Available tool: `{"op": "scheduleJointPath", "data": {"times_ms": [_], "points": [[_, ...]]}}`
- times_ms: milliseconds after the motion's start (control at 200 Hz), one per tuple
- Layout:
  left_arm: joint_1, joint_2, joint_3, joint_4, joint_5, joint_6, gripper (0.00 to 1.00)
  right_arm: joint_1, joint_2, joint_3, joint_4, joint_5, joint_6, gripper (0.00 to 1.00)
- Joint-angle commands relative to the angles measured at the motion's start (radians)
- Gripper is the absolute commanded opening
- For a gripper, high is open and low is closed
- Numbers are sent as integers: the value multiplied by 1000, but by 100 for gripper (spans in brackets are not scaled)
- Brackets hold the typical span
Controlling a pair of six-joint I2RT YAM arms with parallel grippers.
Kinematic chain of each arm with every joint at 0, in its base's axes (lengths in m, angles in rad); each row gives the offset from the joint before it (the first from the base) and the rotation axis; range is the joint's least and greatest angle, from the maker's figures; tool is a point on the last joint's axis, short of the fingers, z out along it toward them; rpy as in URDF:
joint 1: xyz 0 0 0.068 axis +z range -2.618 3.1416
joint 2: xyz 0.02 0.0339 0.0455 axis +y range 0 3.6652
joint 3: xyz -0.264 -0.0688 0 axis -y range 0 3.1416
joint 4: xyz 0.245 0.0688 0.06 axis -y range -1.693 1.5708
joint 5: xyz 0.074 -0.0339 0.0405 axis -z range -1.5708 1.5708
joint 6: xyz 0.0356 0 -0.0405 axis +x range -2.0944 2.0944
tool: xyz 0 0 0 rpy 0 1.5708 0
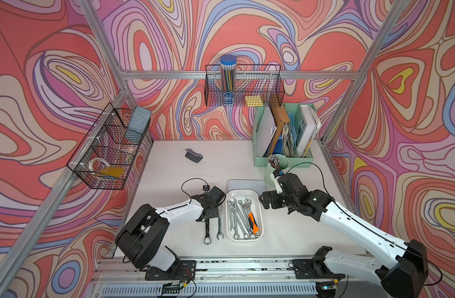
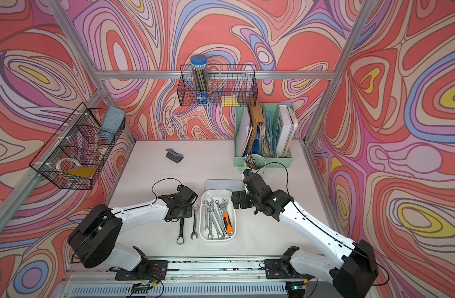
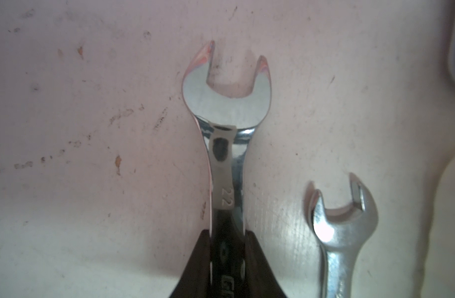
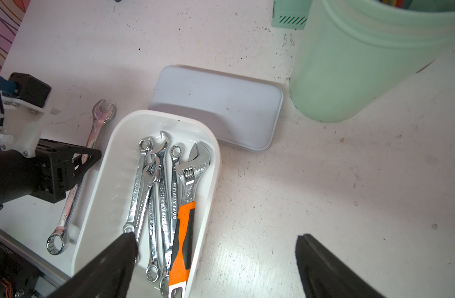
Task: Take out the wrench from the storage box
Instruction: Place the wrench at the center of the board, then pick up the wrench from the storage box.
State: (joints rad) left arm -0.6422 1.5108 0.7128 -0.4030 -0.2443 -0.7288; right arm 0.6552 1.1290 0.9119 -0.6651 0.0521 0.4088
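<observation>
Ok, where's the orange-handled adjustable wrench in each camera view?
In a top view: orange-handled adjustable wrench lower centre, along the right wall of the shallow white plastic tray.
In a top view: same place, same tray.
Left wrist: not in it.
Right wrist: in the tray, beside the silver wrenches, shown here.
Shared landmark: the tray.

White arms (image 1: 178, 209), black joints (image 1: 141, 233)
</observation>
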Motion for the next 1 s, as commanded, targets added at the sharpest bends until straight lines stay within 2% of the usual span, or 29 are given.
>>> {"op": "scheduleJointPath", "data": {"times_ms": [0, 661, 816, 996], "points": [[15, 66, -65, -57, 85, 23, 22, -3, -3, -6, 1, 2, -2, 98], [33, 58, -59, -97, 105, 29, 30, -4, -1, 5, -6, 4, -8, 98], [33, 6, -19, -161, 110, 32, 37, -4, -6, 18, -20, 17, -13, 98], [25, -133, 82, -279, 120, 31, 47, -5, -21, 31, -40, 35, -20, 98]]}}
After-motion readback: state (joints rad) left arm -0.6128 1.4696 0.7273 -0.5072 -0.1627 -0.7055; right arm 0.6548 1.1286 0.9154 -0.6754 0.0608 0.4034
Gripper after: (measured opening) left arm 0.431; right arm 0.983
